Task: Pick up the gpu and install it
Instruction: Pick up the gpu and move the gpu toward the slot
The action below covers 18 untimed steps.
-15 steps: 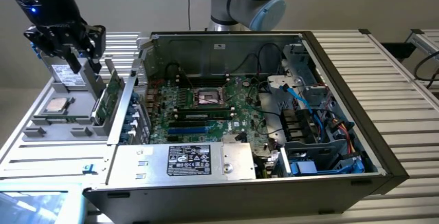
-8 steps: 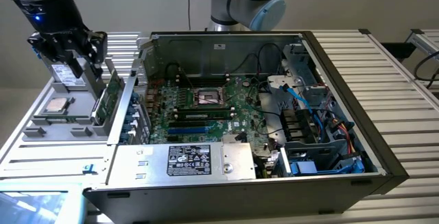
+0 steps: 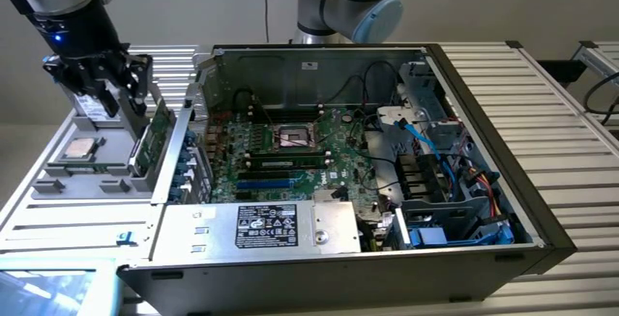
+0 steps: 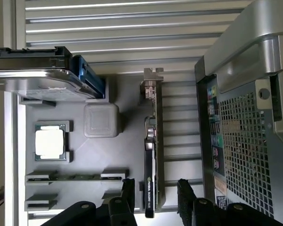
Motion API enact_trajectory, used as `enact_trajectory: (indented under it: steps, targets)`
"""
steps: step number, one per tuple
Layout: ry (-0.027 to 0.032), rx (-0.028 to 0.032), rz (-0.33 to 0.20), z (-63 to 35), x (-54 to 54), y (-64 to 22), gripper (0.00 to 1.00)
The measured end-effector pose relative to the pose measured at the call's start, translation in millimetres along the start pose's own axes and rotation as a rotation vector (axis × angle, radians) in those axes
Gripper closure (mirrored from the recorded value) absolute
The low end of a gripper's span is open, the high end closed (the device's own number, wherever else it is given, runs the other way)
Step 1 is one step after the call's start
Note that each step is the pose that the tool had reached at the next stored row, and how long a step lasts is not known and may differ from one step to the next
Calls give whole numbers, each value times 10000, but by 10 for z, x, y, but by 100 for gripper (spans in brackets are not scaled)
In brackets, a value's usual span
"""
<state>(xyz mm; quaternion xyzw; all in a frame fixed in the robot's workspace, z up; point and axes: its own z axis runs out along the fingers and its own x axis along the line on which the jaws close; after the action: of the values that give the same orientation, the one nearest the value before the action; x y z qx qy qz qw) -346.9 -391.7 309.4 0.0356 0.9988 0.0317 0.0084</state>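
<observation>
In the exterior view, the gripper (image 3: 118, 97) hangs over a grey parts tray (image 3: 68, 185) at the exterior view's left. Its jaws are spread wide and pointing down. The gpu (image 3: 155, 136) stands on its long edge in the tray, just under the fingertips and close beside the outer wall of the open computer case (image 3: 320, 280). That wall is the nearest obstacle on the side of the exterior view's right. A processor chip (image 3: 81, 147) lies flat in the tray on the other side, and a hard drive (image 3: 89, 107) stands behind the gripper. Inside the case, black and blue cables cross the motherboard (image 3: 290, 149) toward the drive bay. The slatted table (image 3: 566, 77) lies bare beyond the case.

In the wrist view, the gpu (image 4: 151, 155) is seen edge-on, a thin dark strip with its silver bracket at the far end. The two black fingers (image 4: 128, 192) straddle its near end, with a gap showing on either side, so nothing is gripped. The perforated rear panel of the case (image 4: 245, 127) runs parallel to the card, with a narrow strip of slatted table between them. On the card's other side sit a grey block (image 4: 101, 120), the processor chip (image 4: 49, 142), a memory stick (image 4: 75, 177) in its slot and the hard drive (image 4: 35, 77), all apart from the card. Bare tray floor lies along that face.
</observation>
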Motion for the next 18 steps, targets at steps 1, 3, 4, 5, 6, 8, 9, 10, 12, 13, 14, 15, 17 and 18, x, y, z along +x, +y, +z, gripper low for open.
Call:
enact_trajectory:
  steps: [1,3,4,5,6,8,9,10,12,13,14,15,17,18]
  targets:
    - [0,0,0,18,3,-2,50]
    - [2,1,-1,54,5,-4,50]
    - [2,2,1,73,6,-2,50]
    - [2,1,2,92,7,6,50]
    - [3,3,0,110,8,19,50]
    - [1,1,0,150,11,55,50]
    - [2,2,0,168,13,72,50]
    - [0,0,1,188,14,84,50]
    - [1,1,1,225,16,106,50]
    - [0,0,0,244,17,114,50]
    - [1,0,0,263,18,118,50]
    - [2,2,-1,280,18,117,50]
    - [2,1,0,317,29,115,50]
    - [1,1,1,335,35,114,50]
